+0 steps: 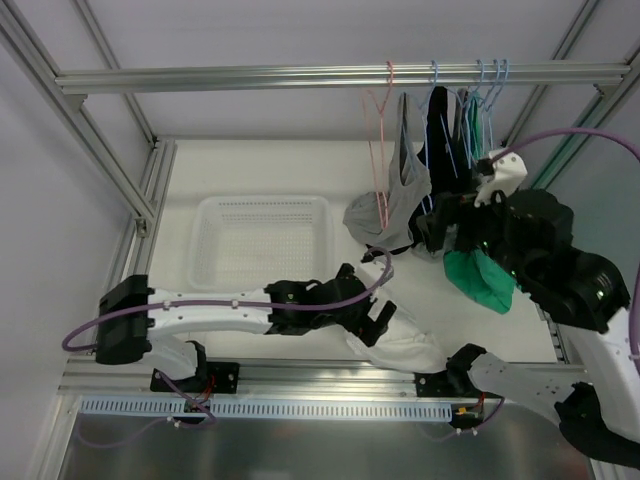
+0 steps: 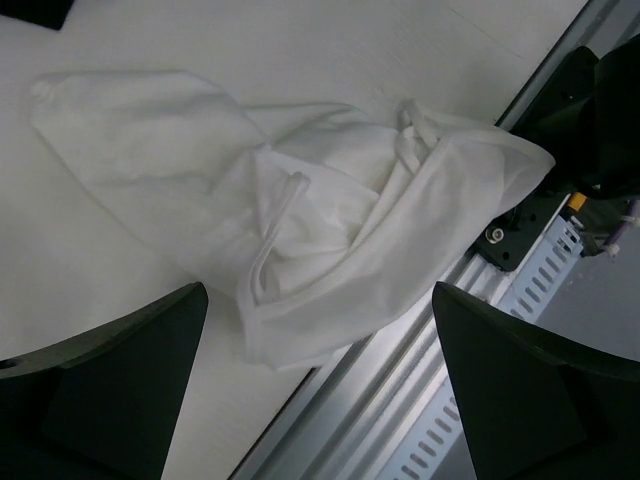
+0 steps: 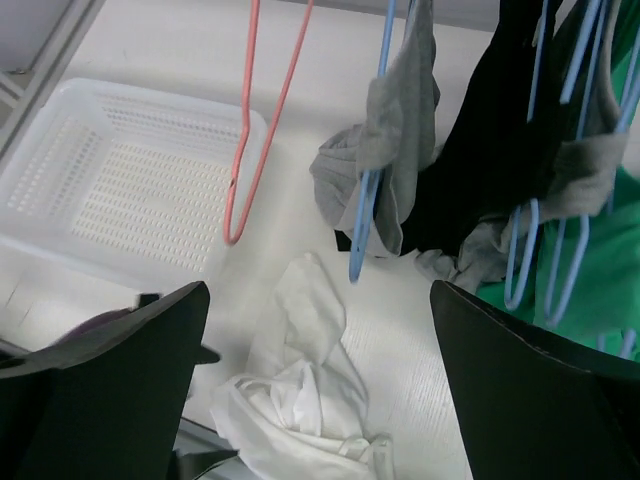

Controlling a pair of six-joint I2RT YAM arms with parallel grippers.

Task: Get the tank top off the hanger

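Note:
A grey tank top [image 1: 398,185] [image 3: 402,110] hangs bunched on a light blue hanger [image 3: 362,235] from the rail [image 1: 250,77]. A white tank top [image 1: 400,347] [image 2: 300,230] [image 3: 300,400] lies crumpled on the table at the near edge, off any hanger. A pink hanger [image 1: 378,140] [image 3: 245,150] hangs bare. My right gripper [image 1: 432,225] [image 3: 315,390] is open just right of the grey top, nothing between its fingers. My left gripper [image 1: 378,322] [image 2: 315,390] is open, low over the white top's near edge.
A white perforated basket [image 1: 210,215] [image 3: 60,180] sits at the table's left. More blue hangers carry a black garment [image 1: 440,140] [image 3: 490,130] and a green one [image 1: 480,280] [image 3: 590,280]. An aluminium rail [image 2: 420,370] runs along the near table edge.

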